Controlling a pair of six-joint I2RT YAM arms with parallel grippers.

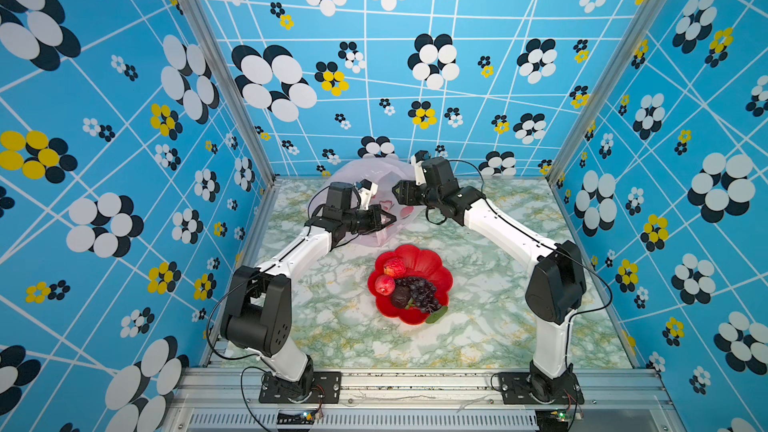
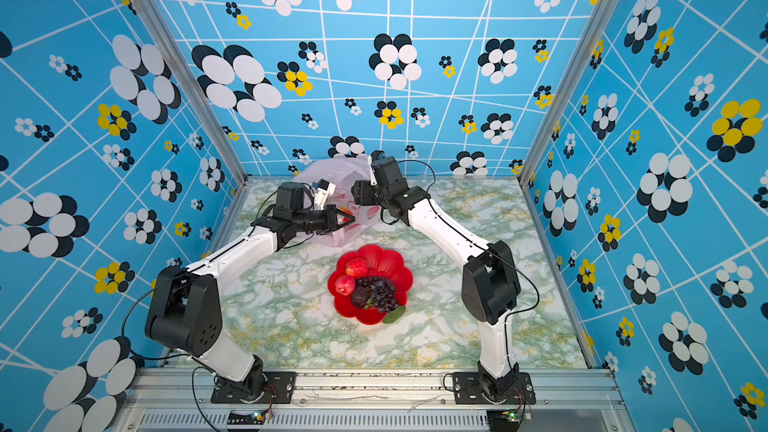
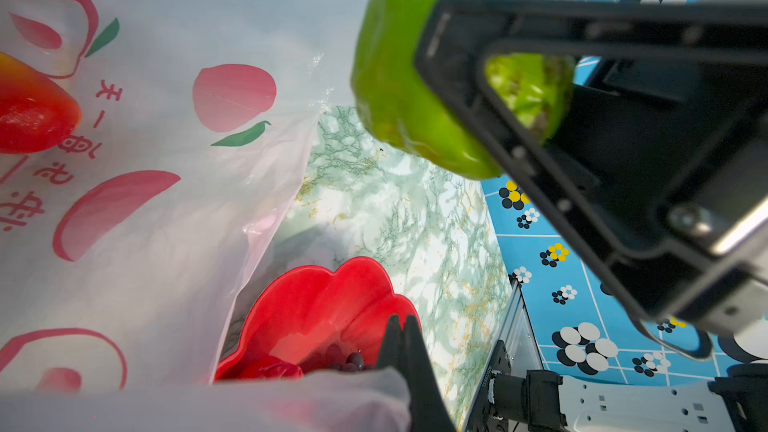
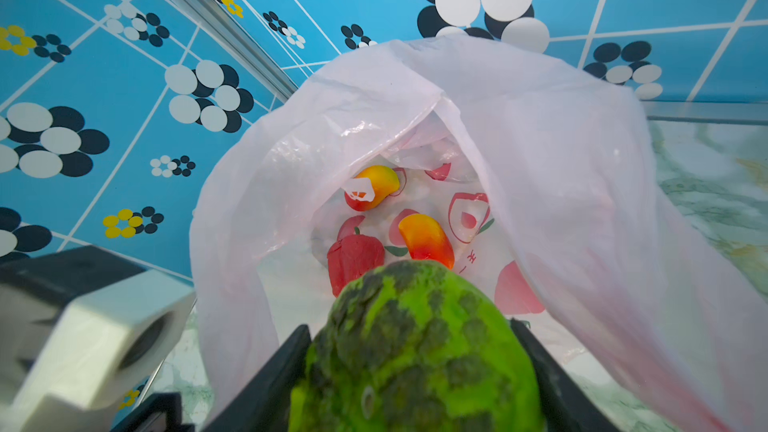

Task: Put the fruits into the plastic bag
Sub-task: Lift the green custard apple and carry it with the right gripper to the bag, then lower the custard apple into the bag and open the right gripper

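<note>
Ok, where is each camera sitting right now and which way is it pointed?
Top views: high at the table's front, looking down toward the back wall; left arm and right arm show whole, plate mid-table.
Right wrist: on the right arm, looking into the bag mouth over the green fruit held in the right gripper.
Left wrist: on the left arm, looking past the left gripper, shut on the bag's edge, toward the plate.
Shared: both wrist views show bag and green fruit.

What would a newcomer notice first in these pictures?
A bumpy green fruit sits in the right gripper at the open mouth of the plastic bag, at the far end of the table. Mid-table, the red flower-shaped plate holds two red fruits, dark grapes and a brown fruit.
</note>
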